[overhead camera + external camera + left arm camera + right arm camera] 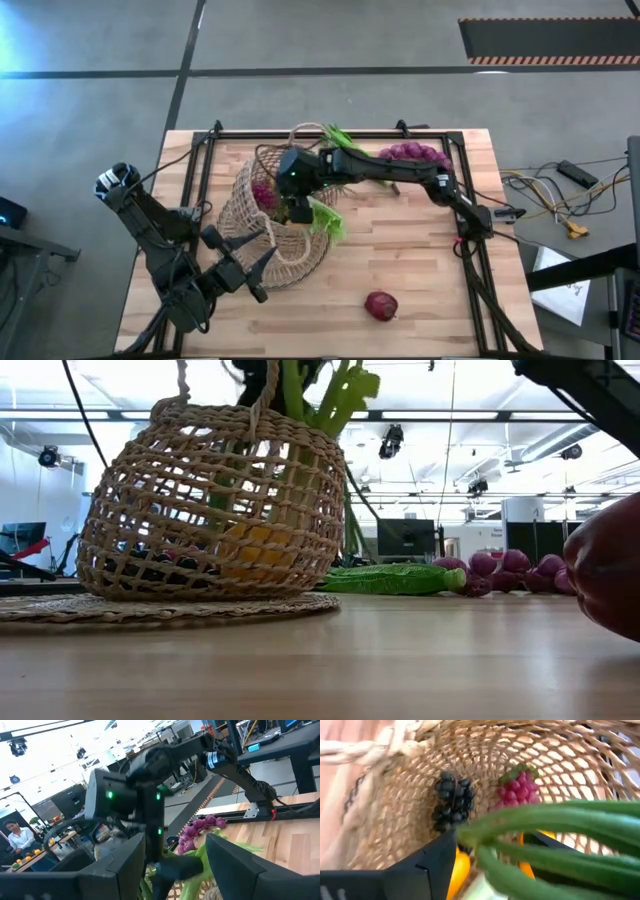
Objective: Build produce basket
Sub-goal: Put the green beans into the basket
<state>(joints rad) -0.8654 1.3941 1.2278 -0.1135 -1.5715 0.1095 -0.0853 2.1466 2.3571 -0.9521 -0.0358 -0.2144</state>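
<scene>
I count one wicker basket. Inside it I see two grape bunches, one dark and one pink-purple, plus one leek. On my surface lie one red onion and one string of purple onions.

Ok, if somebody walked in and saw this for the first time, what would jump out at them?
Probably the big wicker basket at the table's middle, with the right gripper over its mouth, letting go of a leek. Dark grapes and pink grapes already lie inside. A red onion sits alone near the front edge, and the left gripper waits open beside the basket.
</scene>
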